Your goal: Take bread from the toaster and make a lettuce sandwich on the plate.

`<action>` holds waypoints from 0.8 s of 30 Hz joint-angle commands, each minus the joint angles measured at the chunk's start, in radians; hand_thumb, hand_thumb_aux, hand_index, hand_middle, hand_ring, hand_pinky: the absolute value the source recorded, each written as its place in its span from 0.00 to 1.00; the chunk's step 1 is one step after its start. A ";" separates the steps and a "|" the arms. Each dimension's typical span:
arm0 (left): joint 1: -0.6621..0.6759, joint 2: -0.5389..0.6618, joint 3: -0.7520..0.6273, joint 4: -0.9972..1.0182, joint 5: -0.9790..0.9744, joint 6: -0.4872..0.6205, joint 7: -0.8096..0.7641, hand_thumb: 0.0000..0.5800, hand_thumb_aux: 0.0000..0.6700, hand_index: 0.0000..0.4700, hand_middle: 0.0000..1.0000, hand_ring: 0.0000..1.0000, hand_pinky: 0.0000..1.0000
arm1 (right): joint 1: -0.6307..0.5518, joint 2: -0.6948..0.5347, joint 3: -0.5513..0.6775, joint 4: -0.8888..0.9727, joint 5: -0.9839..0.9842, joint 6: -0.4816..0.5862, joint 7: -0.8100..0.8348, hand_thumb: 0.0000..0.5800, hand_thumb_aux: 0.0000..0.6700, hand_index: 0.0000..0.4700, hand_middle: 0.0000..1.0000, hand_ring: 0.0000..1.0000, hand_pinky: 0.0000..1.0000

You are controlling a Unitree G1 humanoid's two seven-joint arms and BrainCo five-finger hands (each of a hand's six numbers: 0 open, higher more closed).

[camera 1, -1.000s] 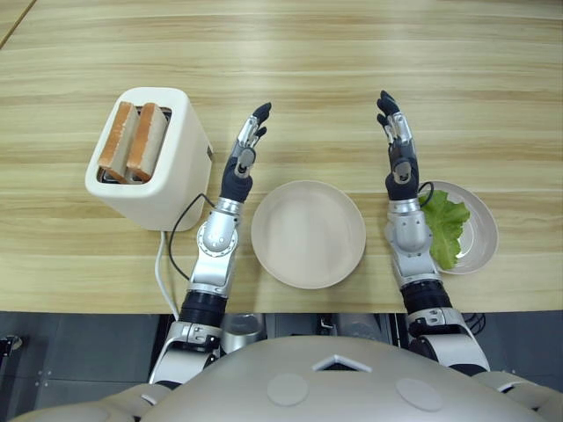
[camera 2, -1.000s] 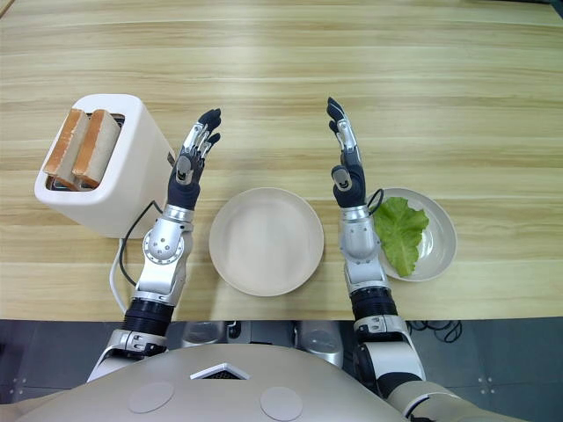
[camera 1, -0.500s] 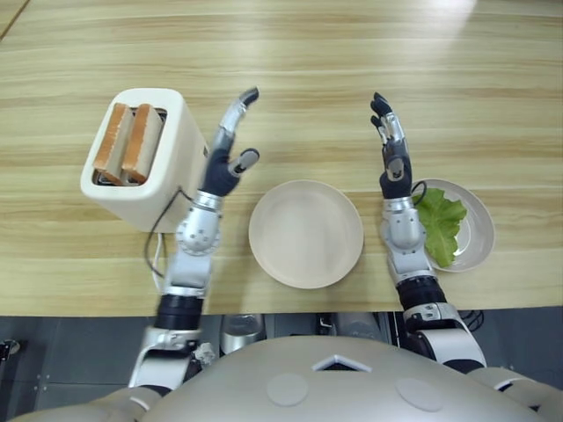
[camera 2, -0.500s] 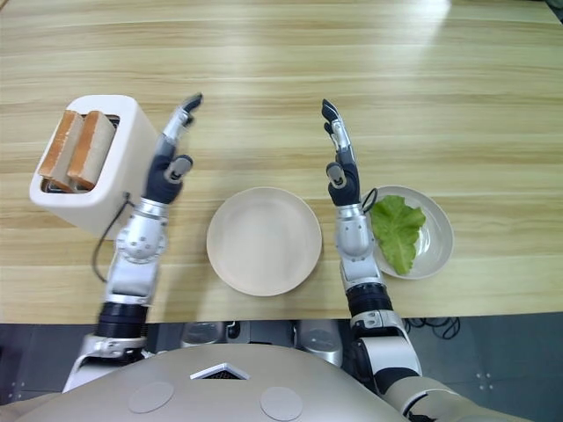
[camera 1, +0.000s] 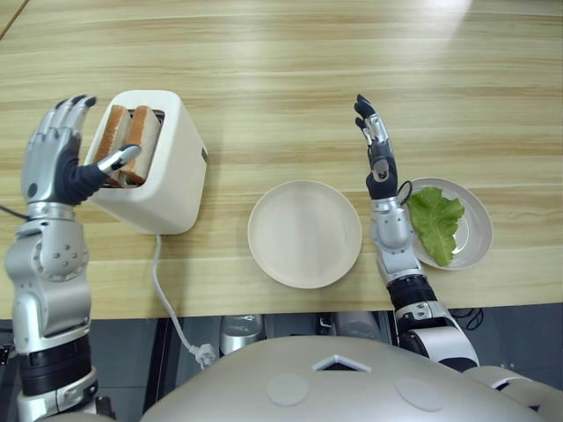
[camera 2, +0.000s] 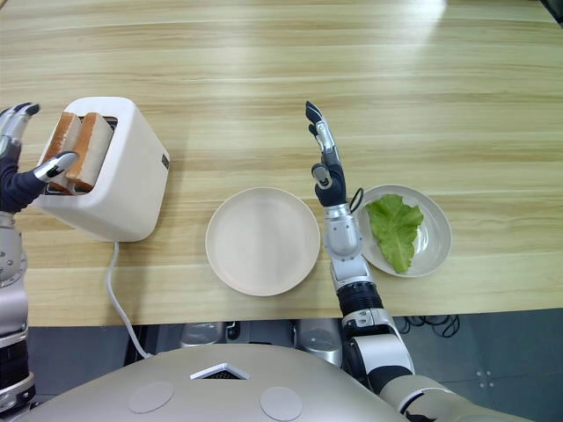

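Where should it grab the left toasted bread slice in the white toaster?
Probably its top edge, which stands clear of the white toaster. The left toasted bread slice is upright, so the left hand should come from above, pinching its flat faces.

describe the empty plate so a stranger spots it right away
On the wooden table, look right of the white toaster. The plate is the round cream one between it and the right hand. Unlike the dish further right, holding lettuce, it is bare.
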 commanded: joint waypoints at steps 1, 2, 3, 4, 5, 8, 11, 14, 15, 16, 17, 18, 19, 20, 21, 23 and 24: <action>-0.002 0.010 -0.019 0.045 0.008 0.029 -0.002 0.00 0.00 0.00 0.00 0.00 0.00 | 0.003 -0.004 0.004 0.010 -0.004 0.008 0.003 0.00 0.00 0.00 0.00 0.00 0.00; -0.009 0.015 -0.028 0.063 0.013 0.035 0.000 0.00 0.00 0.00 0.00 0.00 0.00 | 0.002 -0.005 0.003 0.012 -0.004 0.008 0.001 0.00 0.00 0.00 0.00 0.00 0.00; -0.017 0.018 -0.036 0.084 0.016 0.038 0.004 0.00 0.00 0.00 0.00 0.00 0.00 | 0.002 -0.006 0.001 0.014 -0.005 0.008 -0.001 0.00 0.00 0.00 0.00 0.00 0.00; -0.024 0.023 -0.044 0.104 0.020 0.041 0.008 0.00 0.00 0.00 0.00 0.00 0.00 | 0.002 -0.006 0.000 0.016 -0.006 0.007 -0.002 0.00 0.00 0.00 0.00 0.00 0.00; -0.028 0.024 -0.050 0.119 0.017 0.041 0.010 0.00 0.00 0.00 0.00 0.00 0.00 | -0.001 -0.007 0.000 0.020 -0.007 0.007 -0.003 0.00 0.00 0.00 0.00 0.00 0.00; -0.036 0.024 -0.059 0.138 -0.006 0.036 0.010 0.00 0.00 0.00 0.00 0.00 0.00 | -0.009 -0.009 0.003 0.032 -0.004 0.007 0.003 0.00 0.00 0.00 0.00 0.00 0.00; -0.054 0.035 -0.048 0.155 -0.015 0.039 0.020 0.86 0.62 0.61 0.00 0.00 0.00 | -0.009 -0.010 0.003 0.038 -0.004 0.004 0.002 0.00 0.00 0.00 0.00 0.00 0.00; -0.063 0.042 -0.054 0.171 -0.022 0.043 0.026 1.00 1.00 0.98 0.00 0.00 0.00 | -0.007 -0.011 0.003 0.039 -0.006 0.001 0.000 0.00 0.00 0.00 0.00 0.00 0.00; -0.064 0.045 -0.058 0.178 -0.023 0.045 0.029 1.00 1.00 0.98 0.00 0.00 0.00 | -0.007 -0.012 0.003 0.038 -0.006 0.001 -0.001 0.00 0.00 0.00 0.00 0.00 0.00; -0.065 0.047 -0.060 0.182 -0.023 0.047 0.031 1.00 1.00 0.98 0.00 0.00 0.00 | -0.006 -0.012 0.004 0.038 -0.006 0.001 -0.001 0.00 0.00 0.00 0.00 0.00 0.00; -0.066 0.047 -0.060 0.183 -0.026 0.049 0.031 1.00 1.00 0.98 0.00 0.00 0.00 | -0.004 -0.012 0.004 0.034 -0.006 0.002 -0.001 0.00 0.00 0.00 0.00 0.00 0.00; -0.067 0.046 -0.059 0.182 -0.030 0.051 0.031 1.00 1.00 0.98 0.00 0.00 0.00 | -0.003 -0.012 0.004 0.031 -0.006 0.003 -0.001 0.00 0.00 0.00 0.00 0.00 0.00; -0.067 0.046 -0.059 0.181 -0.031 0.052 0.032 1.00 1.00 0.98 0.00 0.00 0.00 | -0.002 -0.012 0.004 0.029 -0.006 0.003 -0.001 0.00 0.00 0.00 0.00 0.00 0.00; -0.066 0.045 -0.059 0.179 -0.032 0.052 0.034 1.00 1.00 0.98 0.00 0.00 0.00 | -0.001 -0.012 0.004 0.028 -0.006 0.003 0.000 0.00 0.00 0.00 0.00 0.00 0.00; -0.066 0.044 -0.059 0.177 -0.033 0.053 0.035 1.00 1.00 0.98 0.00 0.00 0.00 | -0.001 -0.012 0.004 0.028 -0.006 0.003 0.000 0.00 0.00 0.00 0.00 0.00 0.00; -0.067 0.044 -0.068 0.178 -0.035 0.051 0.034 1.00 1.00 0.98 0.00 0.00 0.00 | 0.004 -0.012 0.004 0.021 -0.007 0.004 -0.002 0.00 0.00 0.00 0.00 0.00 0.00; -0.066 0.042 -0.075 0.180 -0.037 0.049 0.033 1.00 1.00 0.98 0.00 0.00 0.00 | 0.005 -0.011 0.005 0.019 -0.008 0.004 -0.001 0.00 0.00 0.00 0.00 0.00 0.00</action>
